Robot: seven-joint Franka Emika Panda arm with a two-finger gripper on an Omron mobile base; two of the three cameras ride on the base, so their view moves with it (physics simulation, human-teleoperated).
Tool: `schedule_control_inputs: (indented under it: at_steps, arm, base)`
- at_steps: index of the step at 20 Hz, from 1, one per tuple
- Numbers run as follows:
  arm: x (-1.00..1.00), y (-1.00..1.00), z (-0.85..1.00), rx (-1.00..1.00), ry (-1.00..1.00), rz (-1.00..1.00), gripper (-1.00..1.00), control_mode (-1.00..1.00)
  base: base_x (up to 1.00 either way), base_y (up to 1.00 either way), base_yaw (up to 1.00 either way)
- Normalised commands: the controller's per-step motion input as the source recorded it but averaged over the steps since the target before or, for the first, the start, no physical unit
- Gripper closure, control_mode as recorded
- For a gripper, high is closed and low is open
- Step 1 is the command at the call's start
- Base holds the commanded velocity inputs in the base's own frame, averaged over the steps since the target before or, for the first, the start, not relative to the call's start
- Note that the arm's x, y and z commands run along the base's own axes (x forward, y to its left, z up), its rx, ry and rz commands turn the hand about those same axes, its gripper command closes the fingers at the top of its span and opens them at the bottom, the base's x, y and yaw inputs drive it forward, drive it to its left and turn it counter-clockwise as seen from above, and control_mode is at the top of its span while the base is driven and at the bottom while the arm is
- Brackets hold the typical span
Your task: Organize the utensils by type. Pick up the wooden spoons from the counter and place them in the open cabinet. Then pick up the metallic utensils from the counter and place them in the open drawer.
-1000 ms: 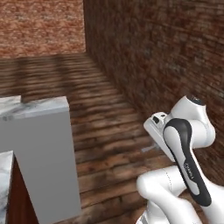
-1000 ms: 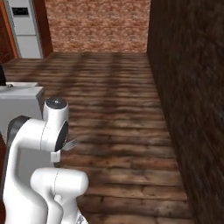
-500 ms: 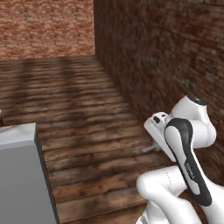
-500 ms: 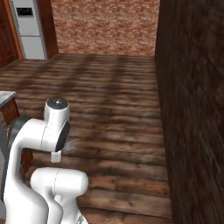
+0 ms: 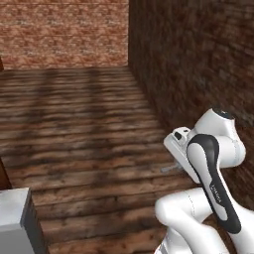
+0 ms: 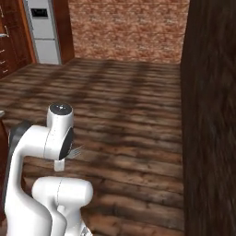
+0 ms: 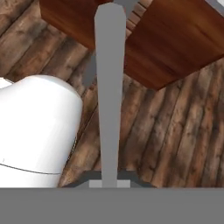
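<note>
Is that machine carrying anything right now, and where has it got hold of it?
Yes. The tool is shut on a metal fork, gripping one end of its grey handle; tines poke out beside the arm in the right base view.

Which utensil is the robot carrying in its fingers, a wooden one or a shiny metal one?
The silver fork. Its handle is flat grey, not tan wood, and it ends in thin tines.
</note>
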Motion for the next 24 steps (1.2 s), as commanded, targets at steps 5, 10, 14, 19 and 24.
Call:
schedule_control_inputs:
  at_steps: [5,10,14,19,24]
  arm:
    - [0.00,0.00,0.00,0.00,0.00,0.00,1.00,1.00]
    - [0.00,0.00,0.00,0.00,0.00,0.00,1.00,1.00]
    - [0.00,0.00,0.00,0.00,0.00,0.00,1.00,1.00]
    - [0.00,0.00,0.00,0.00,0.00,0.00,1.00,1.00]
    - [0.00,0.00,0.00,0.00,0.00,0.00,1.00,1.00]
  base:
    - [1.00,-0.21,0.28]
    - [1.00,-0.18,0.30]
    - [1.00,-0.12,0.31]
    - [1.00,-0.07,0.32]
    - [1.00,-0.04,0.33]
